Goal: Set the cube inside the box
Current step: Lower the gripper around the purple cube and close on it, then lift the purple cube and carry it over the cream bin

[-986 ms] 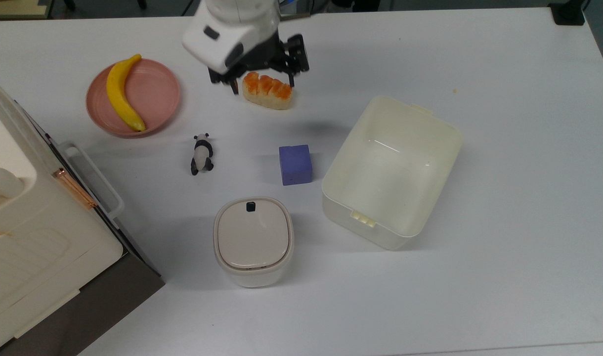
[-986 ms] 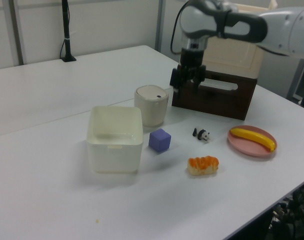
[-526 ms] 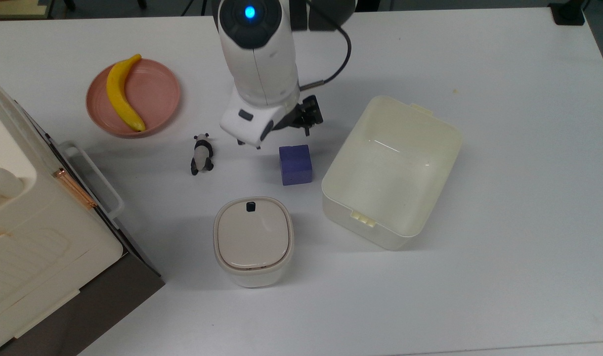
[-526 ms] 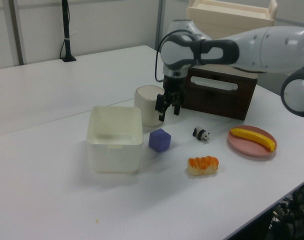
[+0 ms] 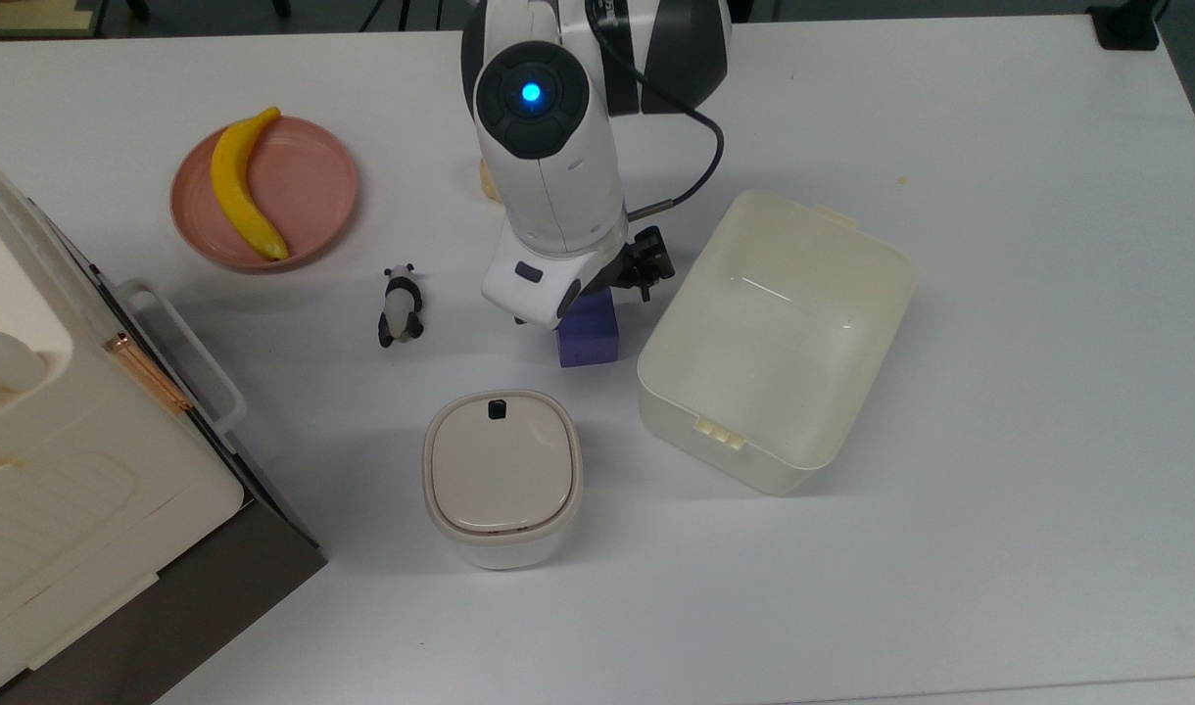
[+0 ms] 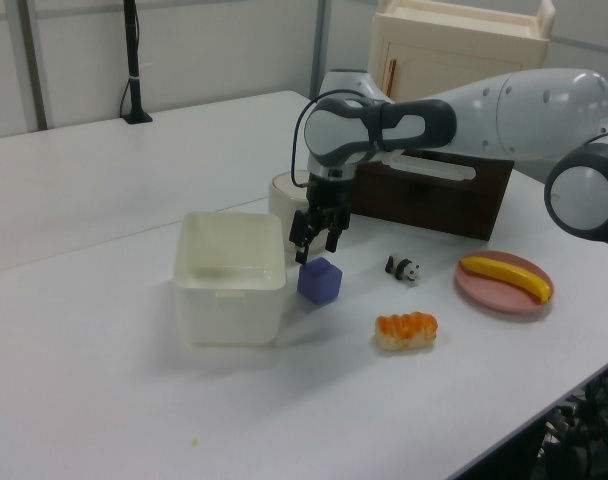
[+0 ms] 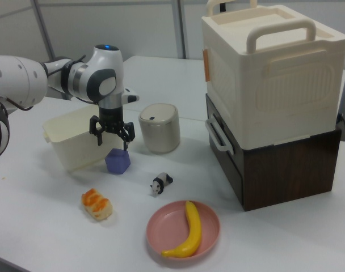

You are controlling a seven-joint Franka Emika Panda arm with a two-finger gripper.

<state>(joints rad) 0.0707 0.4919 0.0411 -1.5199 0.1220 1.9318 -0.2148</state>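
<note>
Right, the biggest thing here is the cream case [image 7: 272, 71] with the copper-trimmed handle, stacked on a dark brown base [image 7: 286, 167] at the top view's left edge of the white table [image 5: 999, 509]. The white arm [image 6: 504, 100] reaches over the middle of the table. The box [image 5: 776, 338], open and upright, sits toward the top view's right. A square lidded container [image 5: 502, 478] with a dark button stands nearer the top view's bottom edge. A pink plate [image 5: 309, 186] carries a banana [image 5: 243, 186]. A piece of salmon sushi [image 7: 97, 204] lies apart. The cube [image 6: 320, 281] rests on the table just beside the box. The gripper [image 7: 112, 139] hangs just above it, fingers spread, not touching. A panda figurine [image 5: 400, 305] lies nearby.
</note>
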